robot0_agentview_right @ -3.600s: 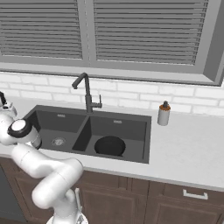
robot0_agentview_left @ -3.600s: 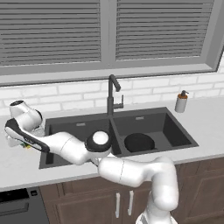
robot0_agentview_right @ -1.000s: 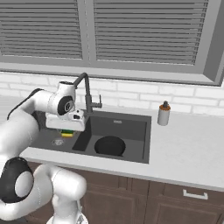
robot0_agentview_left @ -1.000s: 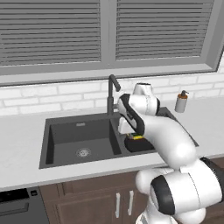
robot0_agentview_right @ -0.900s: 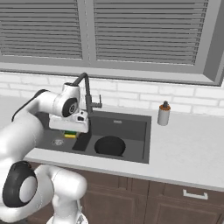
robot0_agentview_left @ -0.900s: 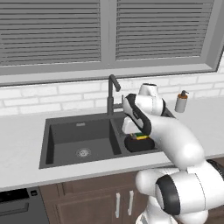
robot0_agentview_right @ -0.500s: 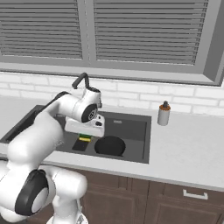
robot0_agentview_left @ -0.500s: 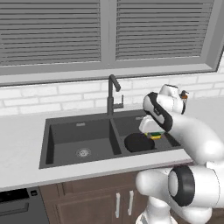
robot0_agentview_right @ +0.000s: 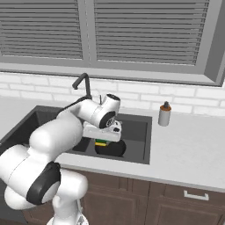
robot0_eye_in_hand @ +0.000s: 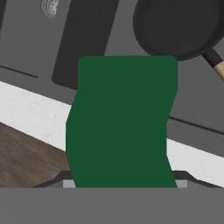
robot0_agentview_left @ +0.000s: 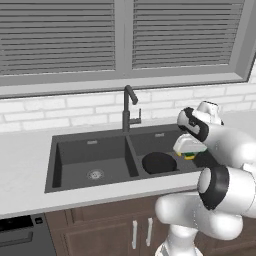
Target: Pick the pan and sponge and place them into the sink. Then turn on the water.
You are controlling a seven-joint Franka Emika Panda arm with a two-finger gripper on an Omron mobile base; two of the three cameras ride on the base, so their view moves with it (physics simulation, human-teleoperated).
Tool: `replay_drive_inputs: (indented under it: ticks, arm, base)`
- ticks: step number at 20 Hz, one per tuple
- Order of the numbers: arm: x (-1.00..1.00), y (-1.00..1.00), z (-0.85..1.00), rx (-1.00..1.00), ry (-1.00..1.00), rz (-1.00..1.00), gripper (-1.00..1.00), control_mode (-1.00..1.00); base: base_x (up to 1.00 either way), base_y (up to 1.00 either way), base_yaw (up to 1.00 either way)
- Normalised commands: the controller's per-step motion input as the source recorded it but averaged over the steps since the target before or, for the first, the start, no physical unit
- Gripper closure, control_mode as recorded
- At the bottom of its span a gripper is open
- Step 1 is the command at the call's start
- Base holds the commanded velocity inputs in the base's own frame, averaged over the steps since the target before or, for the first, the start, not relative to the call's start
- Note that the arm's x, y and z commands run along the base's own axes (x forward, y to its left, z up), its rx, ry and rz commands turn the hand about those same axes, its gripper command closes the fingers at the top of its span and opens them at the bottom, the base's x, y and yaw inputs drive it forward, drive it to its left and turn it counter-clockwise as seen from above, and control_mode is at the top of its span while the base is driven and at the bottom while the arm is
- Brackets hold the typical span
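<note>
The pan (robot0_agentview_left: pixel 158 162) is already down in the right basin of the sink (robot0_agentview_left: pixel 75 150), lying flat, its handle poking out toward the corner in the hand view, so that half of the job looks done. Now the sponge (robot0_agentview_right: pixel 101 142): the gripper (robot0_agentview_right: pixel 102 137) has it clamped between its jaws, green face filling the hand camera, yellow underside peeking out in the left base view. It hangs over the right basin, close beside the pan and above it, not yet touching anything below as far as I can tell. Compared with half a second ago, the arm has swung further right and the sponge has travelled a little way with it over the pan's basin; a few seconds back the hand was way off at the left counter. What's left, by my reckoning: let the sponge go into the basin, then reach up to the faucet (robot0_agentview_left: pixel 128 107) and push its side lever, because there is no water running yet. The soap dispenser (robot0_agentview_right: pixel 164 114) stands untouched on the counter to the right.
</note>
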Motion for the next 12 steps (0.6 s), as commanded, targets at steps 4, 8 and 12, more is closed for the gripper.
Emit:
replay_drive_inputs:
  ticks: [4,8,12]
  arm:
    - [0.39,-0.36,-0.32,0.06,0.00,0.07,1.00,-1.00]
    - [0.31,-0.34,-0.26,0.06,0.00,0.06,1.00,-1.00]
    - [0.41,-0.19,-0.28,0.03,0.00,0.04,1.00,-1.00]
  base:
    - [0.00,0.00,0.00]
    - [0.00,0.00,0.00]
    - [0.00,0.00,0.00]
